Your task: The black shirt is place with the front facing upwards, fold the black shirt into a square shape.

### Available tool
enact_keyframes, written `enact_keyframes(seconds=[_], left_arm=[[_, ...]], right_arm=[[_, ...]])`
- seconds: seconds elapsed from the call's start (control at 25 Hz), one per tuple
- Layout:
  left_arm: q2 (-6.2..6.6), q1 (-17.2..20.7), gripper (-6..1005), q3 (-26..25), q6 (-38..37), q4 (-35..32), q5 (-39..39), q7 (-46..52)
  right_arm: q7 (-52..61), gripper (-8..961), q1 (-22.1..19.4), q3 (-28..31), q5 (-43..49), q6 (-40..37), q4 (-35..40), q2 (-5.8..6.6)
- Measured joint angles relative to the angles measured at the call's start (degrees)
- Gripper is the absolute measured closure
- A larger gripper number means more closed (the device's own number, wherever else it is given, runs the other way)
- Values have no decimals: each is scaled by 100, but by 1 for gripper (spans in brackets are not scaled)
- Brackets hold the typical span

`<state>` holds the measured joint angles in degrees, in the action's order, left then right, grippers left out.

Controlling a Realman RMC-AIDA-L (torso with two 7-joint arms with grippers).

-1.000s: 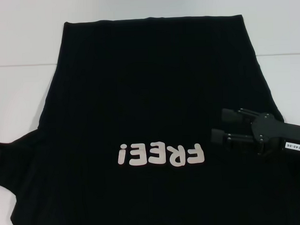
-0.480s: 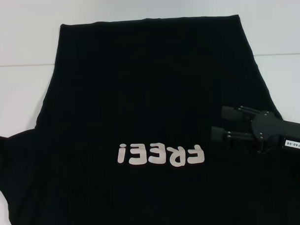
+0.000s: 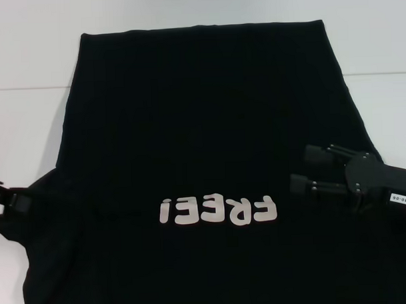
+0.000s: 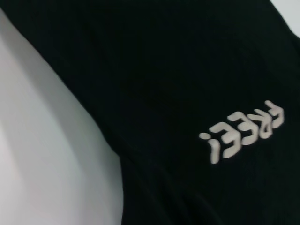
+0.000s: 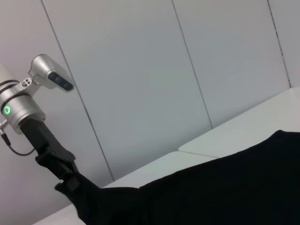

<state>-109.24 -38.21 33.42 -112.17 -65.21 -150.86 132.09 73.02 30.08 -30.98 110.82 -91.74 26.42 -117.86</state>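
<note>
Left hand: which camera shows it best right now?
The right wrist view: the left hand is seen side-on at the edge of the black shirt, with its silver wrist above. The head view catches only a sliver of it at the shirt's sleeve. The left wrist view shows just shirt and table, no hand.

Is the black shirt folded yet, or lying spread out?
Spread out: the black shirt lies flat except for the sleeve held up by the left hand, lettering up, no fold visible.
</note>
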Motion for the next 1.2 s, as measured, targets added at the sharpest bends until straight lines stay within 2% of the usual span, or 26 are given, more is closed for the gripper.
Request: enact_keyframes(seconds=[0.12, 0.52, 0.84, 1.0, 1.2], left_arm=[[-115, -116, 940, 42, -143, -1, -4, 352], [-379, -284, 934, 154, -128, -65, 4, 1600], [-686, -266, 928, -234, 269, 94, 315, 1954], [-695, -238, 925, -309, 388, 318, 662, 1986], [-692, -235, 922, -272, 586, 616, 732, 1964]], right_arm=[[-151, 8, -57, 30, -3, -8, 2, 0], [-615, 8, -281, 160, -18, 25, -13, 43], [-837, 8, -447, 411, -61, -22, -33, 53], [-892, 8, -479, 423, -61, 10, -34, 58], [-922, 9, -502, 466, -61, 21, -37, 61]])
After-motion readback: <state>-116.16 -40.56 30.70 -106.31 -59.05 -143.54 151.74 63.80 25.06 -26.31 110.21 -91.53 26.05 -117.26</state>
